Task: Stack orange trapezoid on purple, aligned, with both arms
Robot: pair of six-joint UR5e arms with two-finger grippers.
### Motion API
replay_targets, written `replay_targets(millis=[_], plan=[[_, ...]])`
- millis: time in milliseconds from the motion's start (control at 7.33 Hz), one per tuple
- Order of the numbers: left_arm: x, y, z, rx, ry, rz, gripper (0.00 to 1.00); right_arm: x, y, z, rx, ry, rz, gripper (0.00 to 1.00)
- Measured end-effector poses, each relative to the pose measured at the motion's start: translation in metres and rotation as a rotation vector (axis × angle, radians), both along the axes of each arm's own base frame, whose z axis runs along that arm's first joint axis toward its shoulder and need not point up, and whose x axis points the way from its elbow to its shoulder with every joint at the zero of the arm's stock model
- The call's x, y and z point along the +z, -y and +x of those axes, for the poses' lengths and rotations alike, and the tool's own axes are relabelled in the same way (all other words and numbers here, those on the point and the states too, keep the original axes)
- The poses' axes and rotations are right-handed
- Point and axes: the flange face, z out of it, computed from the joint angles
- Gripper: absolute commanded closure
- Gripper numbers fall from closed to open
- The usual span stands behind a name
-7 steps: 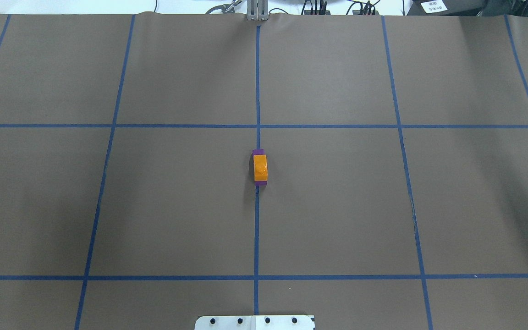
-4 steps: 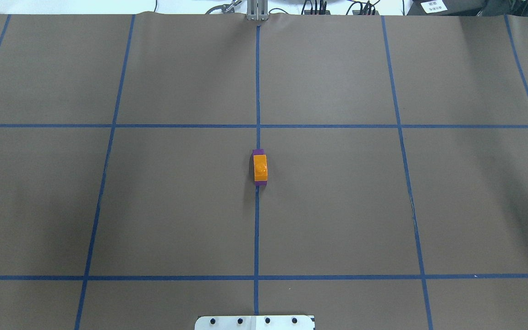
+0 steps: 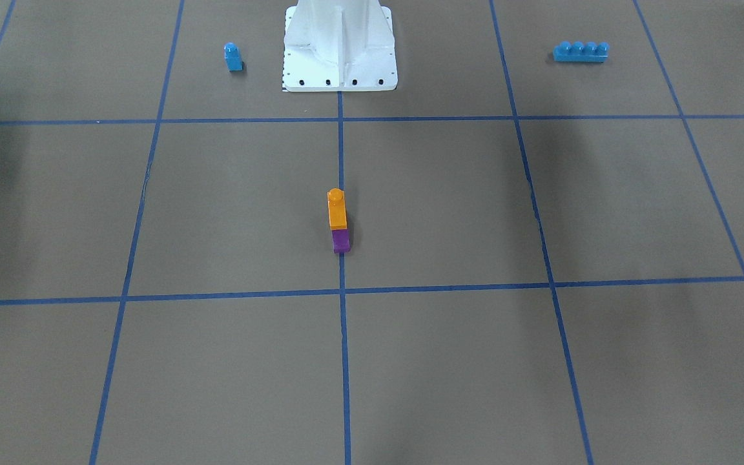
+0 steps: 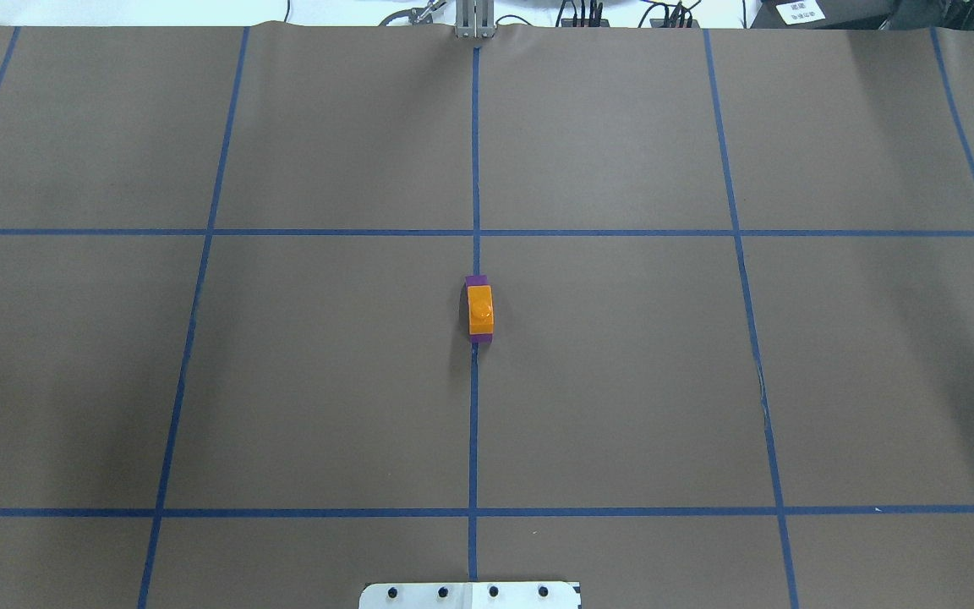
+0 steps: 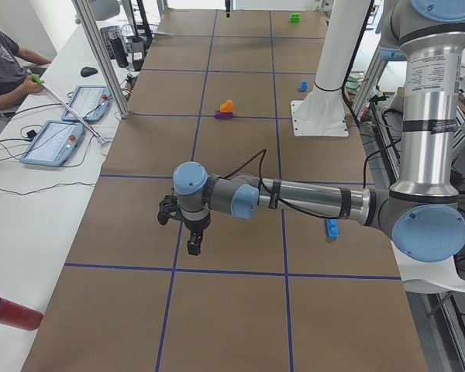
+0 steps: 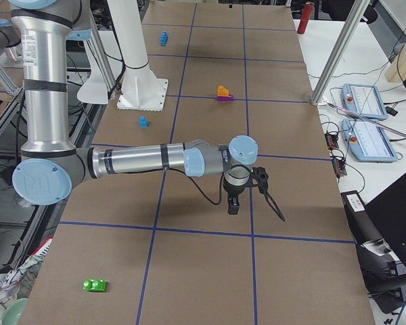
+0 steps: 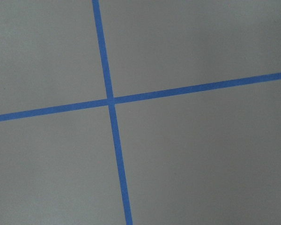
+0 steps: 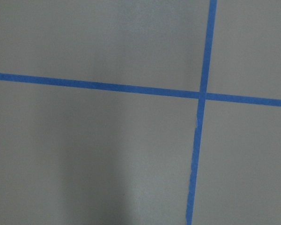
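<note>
The orange trapezoid [image 4: 479, 309] sits on top of the purple brick [image 4: 476, 280] on the centre tape line, with purple edges showing at both ends. In the front view the orange [image 3: 337, 210] stands above the purple [image 3: 341, 241]. No gripper touches them. My left gripper [image 5: 192, 240] hangs over the table far from the stack, towards the table's left end. My right gripper [image 6: 233, 203] hangs likewise towards the right end. I cannot tell whether either is open or shut. Both wrist views show only bare mat and tape.
A small blue single-stud brick [image 3: 233, 57] and a long blue four-stud brick [image 3: 580, 51] lie either side of the white robot base [image 3: 340, 45]. A green brick [image 6: 95, 285] lies at the right end, a red cylinder [image 5: 12, 312] at the left. An operator [image 5: 4, 58] sits beside the table.
</note>
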Motion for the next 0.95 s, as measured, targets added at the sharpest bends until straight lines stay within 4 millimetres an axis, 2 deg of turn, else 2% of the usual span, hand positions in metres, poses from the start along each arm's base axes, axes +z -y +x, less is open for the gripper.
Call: replay_targets(millis=[409, 955], plan=[[0.013, -0.013, -0.048, -0.098, -0.003, -0.065, 0.00, 0.005, -0.007, 0.013, 0.022, 0.012, -0.010, 0.00], [0.015, -0.012, -0.057, -0.116, 0.001, -0.079, 0.00, 0.003, -0.005, 0.014, 0.023, 0.010, -0.004, 0.00]])
